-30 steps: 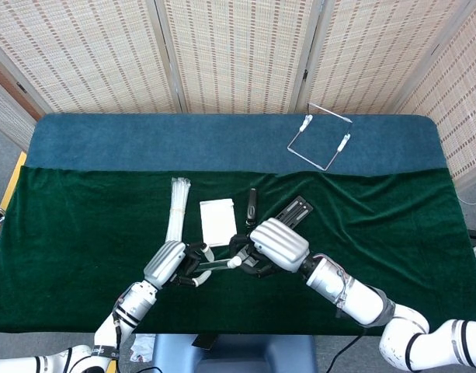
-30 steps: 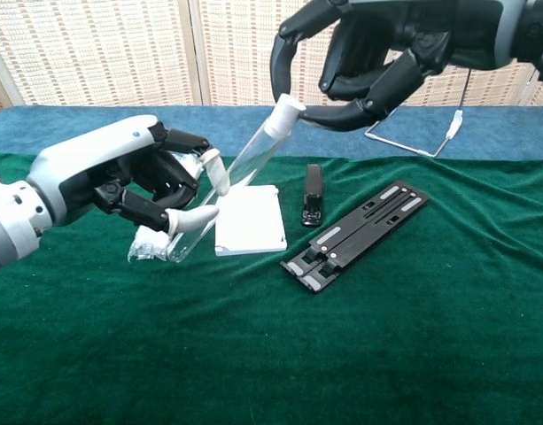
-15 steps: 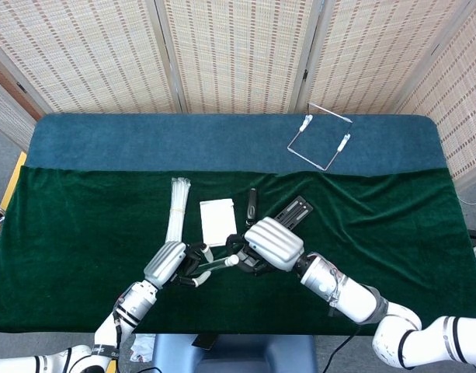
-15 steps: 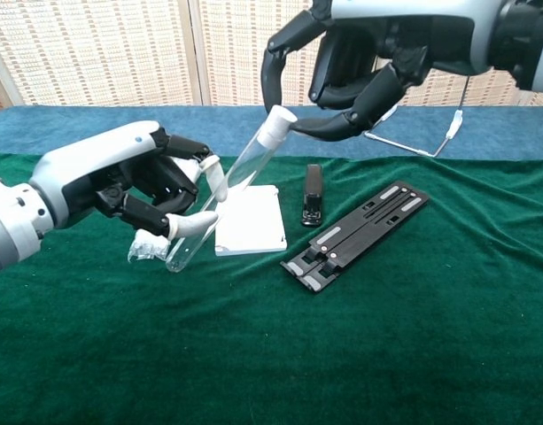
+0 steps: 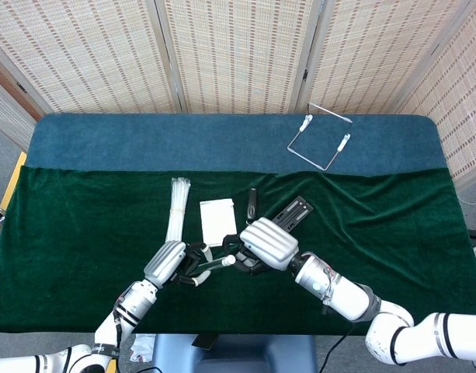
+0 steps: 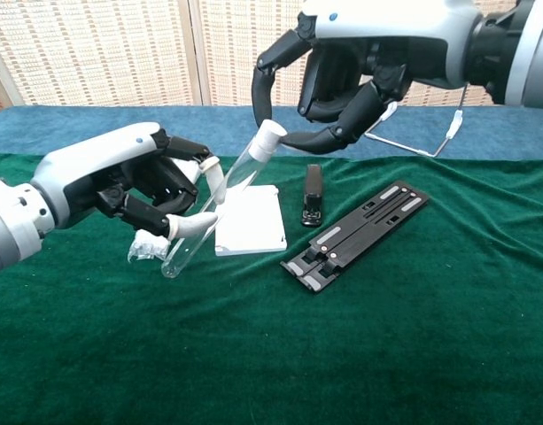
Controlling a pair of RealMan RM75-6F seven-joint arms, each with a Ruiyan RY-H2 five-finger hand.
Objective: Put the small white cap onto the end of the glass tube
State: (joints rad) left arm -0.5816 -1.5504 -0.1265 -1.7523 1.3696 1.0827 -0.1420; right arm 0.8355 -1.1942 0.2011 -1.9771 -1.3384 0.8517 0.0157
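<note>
Left hand (image 6: 120, 190) gripping (fingers curled), right hand (image 6: 342, 84) raised, fingers bent

— What sort of place is this?

— A staged robot test area, not a home. The tabletop (image 5: 82, 225) is draped in dark green velvet, with a blue cloth (image 5: 183, 140) along its 12 o'clock edge.

— And around it?

— Woven folding screens (image 5: 238, 54) close off the back (a makeshift backdrop). Odd items lie spread out: a bundle of white cable ties (image 5: 177, 206), a white pad (image 5: 218, 219), a black bracket (image 6: 355, 235), a wire stand (image 5: 321, 136).
</note>
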